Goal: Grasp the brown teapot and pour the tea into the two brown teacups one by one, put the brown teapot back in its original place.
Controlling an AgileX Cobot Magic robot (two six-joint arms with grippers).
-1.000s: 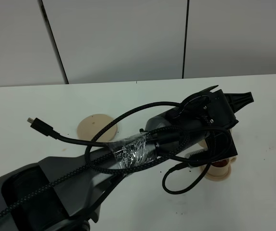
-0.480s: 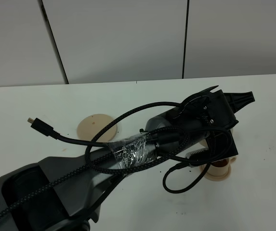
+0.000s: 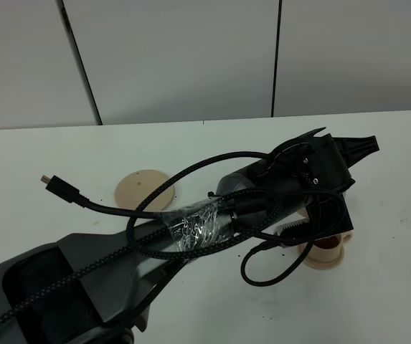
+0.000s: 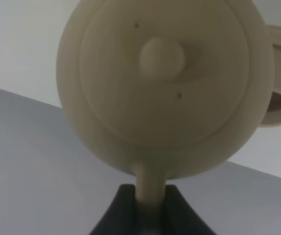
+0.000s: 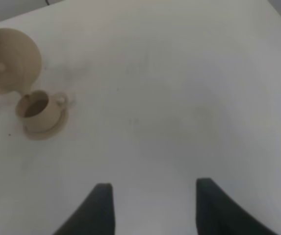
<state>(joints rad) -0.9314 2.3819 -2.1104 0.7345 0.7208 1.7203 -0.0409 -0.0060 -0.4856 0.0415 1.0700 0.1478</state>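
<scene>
The left arm [image 3: 262, 204] reached across the table [image 3: 62, 150] from about seven o'clock toward three o'clock in the high view, its black housing and looped cables covering most of what lay beneath. The left gripper [image 4: 150, 210] was clamped on the handle of the teapot [image 4: 162, 83]; in the left wrist view the dark fingers [image 4: 123, 208] pressed either side of the pale loop, and the pot was tipped so that its lid and knob faced the camera. In the right wrist view the teapot [image 5: 10, 58] hung tilted just above and beside a cup [image 5: 36, 107], its low edge close over the cup's rim. That cup stood on its saucer [image 5: 44, 127] with brown liquid inside and its ear handle turned away from the pot. In the high view the same cup [image 3: 327, 247] peeked from under the arm at about four o'clock, on its saucer [image 3: 323, 261]. The second cup could not be made out. The wide saucer [image 3: 142, 188] lay bare at about nine o'clock of the arm's wrist, well apart from the pot. The right gripper [image 5: 152, 208] hovered over open table, its two fingers apart with nothing between them, well away from the cup.
</scene>
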